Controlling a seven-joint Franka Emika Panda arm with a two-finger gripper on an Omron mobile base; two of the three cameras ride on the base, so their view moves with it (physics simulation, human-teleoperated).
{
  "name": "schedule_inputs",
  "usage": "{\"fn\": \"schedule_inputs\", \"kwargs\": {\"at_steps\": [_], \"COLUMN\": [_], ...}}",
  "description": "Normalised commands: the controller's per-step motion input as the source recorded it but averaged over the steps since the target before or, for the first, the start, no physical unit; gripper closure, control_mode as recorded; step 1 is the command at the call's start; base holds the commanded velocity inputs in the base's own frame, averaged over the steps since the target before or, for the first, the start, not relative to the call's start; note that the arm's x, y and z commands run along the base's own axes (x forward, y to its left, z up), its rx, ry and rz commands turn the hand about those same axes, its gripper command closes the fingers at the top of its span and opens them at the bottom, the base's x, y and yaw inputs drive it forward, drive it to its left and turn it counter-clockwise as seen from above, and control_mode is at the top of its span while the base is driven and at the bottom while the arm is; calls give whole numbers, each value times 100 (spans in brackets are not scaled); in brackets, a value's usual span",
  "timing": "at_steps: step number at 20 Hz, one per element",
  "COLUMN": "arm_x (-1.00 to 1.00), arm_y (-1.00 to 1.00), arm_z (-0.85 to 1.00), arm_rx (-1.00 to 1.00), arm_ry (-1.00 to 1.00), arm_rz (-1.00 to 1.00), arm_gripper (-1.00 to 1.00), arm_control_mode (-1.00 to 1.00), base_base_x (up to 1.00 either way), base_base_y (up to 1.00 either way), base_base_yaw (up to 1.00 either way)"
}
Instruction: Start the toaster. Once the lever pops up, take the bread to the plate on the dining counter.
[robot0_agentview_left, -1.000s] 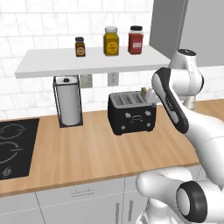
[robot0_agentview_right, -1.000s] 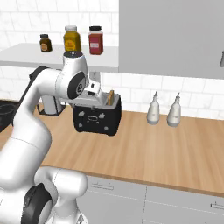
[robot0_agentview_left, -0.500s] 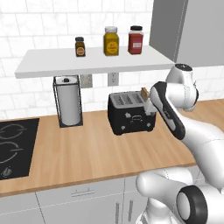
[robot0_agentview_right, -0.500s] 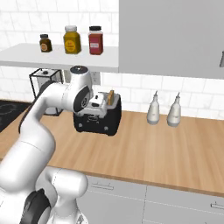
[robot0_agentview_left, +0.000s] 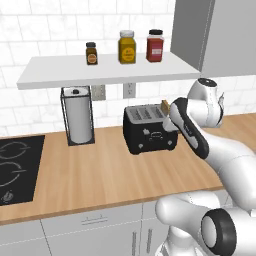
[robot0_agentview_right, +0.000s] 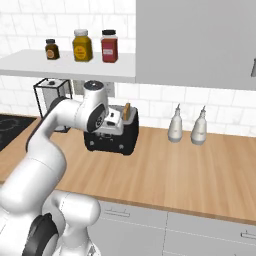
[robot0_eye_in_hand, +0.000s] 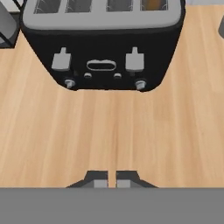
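Observation:
The black toaster (robot0_agentview_left: 150, 131) (robot0_agentview_right: 112, 134) stands on the wood counter against the tiled wall. The bread (robot0_agentview_left: 165, 105) (robot0_agentview_right: 127, 111) sticks up tan from its right-end slot and shows orange at the top of the hand view (robot0_eye_in_hand: 153, 4). My gripper (robot0_eye_in_hand: 112, 179) hangs above the counter just in front of the toaster's front face. Its fingertips (robot0_eye_in_hand: 99, 178) are drawn together with nothing between them. Two grey levers (robot0_eye_in_hand: 134, 59) sit high on that front, with small pale knobs (robot0_eye_in_hand: 140, 84) below. The plate and the dining counter are out of view.
A paper towel roll in a wire holder (robot0_agentview_left: 79, 117) stands left of the toaster, and a black hob (robot0_agentview_left: 15, 167) lies further left. Three jars (robot0_agentview_left: 127, 47) sit on the shelf above. Two pale bottles (robot0_agentview_right: 187, 127) stand to the toaster's right.
The hand has swung down from above to the toaster's front, and the gripper's fingers have closed together.

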Motion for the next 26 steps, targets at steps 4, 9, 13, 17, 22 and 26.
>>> {"fn": "schedule_inputs", "kwargs": {"at_steps": [4, 9, 13, 17, 22, 26], "arm_x": [11, 33, 23, 24, 20, 23], "arm_y": [-7, -15, -4, 0, 0, 0], "arm_z": [-6, -2, -13, -14, -12, -15], "arm_rx": [2, 2, 0, 0, 2, 3], "arm_ry": [0, 0, 0, 0, 0, 0], "arm_rz": [0, 0, 0, 0, 0, 0], "arm_gripper": [100, 100, 100, 100, 100, 100], "arm_control_mode": [-100, -100, -100, -100, -100, -100], "base_base_x": [0, 0, 0, 0, 0, 0], "base_base_y": [0, 0, 0, 0, 0, 0], "base_base_yaw": [0, 0, 0, 0, 0, 0]}}
